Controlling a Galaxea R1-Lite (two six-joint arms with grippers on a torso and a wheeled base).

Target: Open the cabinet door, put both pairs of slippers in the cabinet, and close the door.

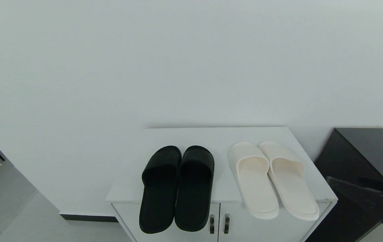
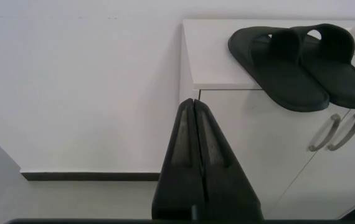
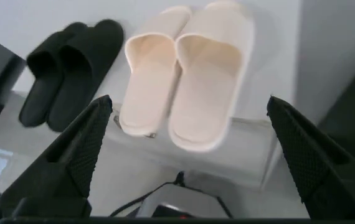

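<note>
Black slippers (image 1: 177, 188) and cream slippers (image 1: 273, 179) parked as two neat pairs on the white cabinet top (image 1: 211, 134), heels hanging past its front edge, directly above the door handles (image 1: 211, 223). Doors shut; opening apparently not yet begun. Left end effector (image 2: 194, 102) pinched closed on nothing, facing the cabinet's left front corner and apart from it. Right end effector (image 3: 189, 102) spread wide and empty, off to the right of the cream pair.

Likeliest trouble: coming down on a handle from above and brushing an overhanging heel, tipping that slipper off to the floor (image 1: 10, 208). Possible too: swinging the right door out against the dark block (image 1: 363, 151) just beside the cabinet, or against an arm waiting too near. Later, risk of a soft sole folding under a one-sided pinch and only half a pair lifting.

Smooth, matte top, probably offering little grip to foam soles. Plain white wall (image 1: 178, 67) behind, pale floor below, dark skirting (image 1: 89, 217) along the wall's foot.
</note>
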